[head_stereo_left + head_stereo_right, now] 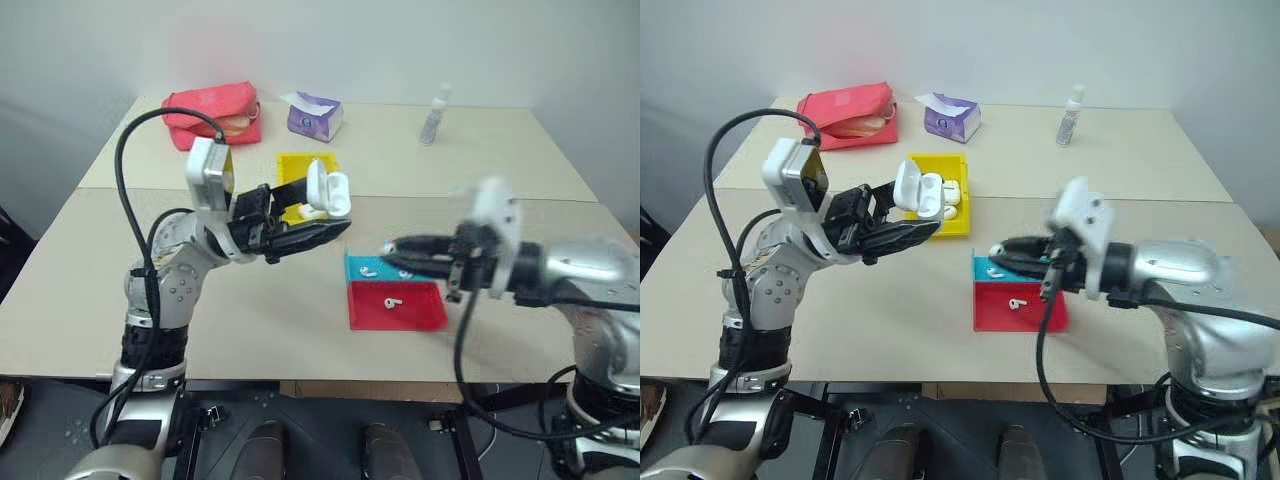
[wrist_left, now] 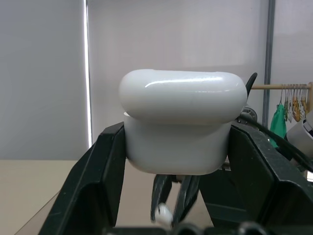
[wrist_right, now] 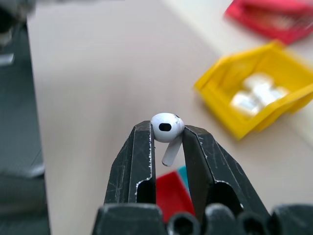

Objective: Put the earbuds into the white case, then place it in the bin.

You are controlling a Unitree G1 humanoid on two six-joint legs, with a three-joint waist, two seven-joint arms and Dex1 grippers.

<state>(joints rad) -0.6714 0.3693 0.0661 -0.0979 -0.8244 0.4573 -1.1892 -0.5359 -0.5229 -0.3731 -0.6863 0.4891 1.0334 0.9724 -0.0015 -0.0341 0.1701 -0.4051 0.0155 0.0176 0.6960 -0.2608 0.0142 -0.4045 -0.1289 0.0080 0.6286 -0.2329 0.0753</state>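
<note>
White case (image 1: 921, 192), lid flipped up, raised above the table before the yellow bin (image 1: 958, 215), which holds further cases. One earbud (image 3: 167, 131) aloft; another (image 1: 391, 301) in the red tray (image 1: 420, 312).

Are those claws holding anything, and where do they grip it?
Left claw grips the open white case by its lower body's sides. Right claw pinches an earbud at its head.
</note>
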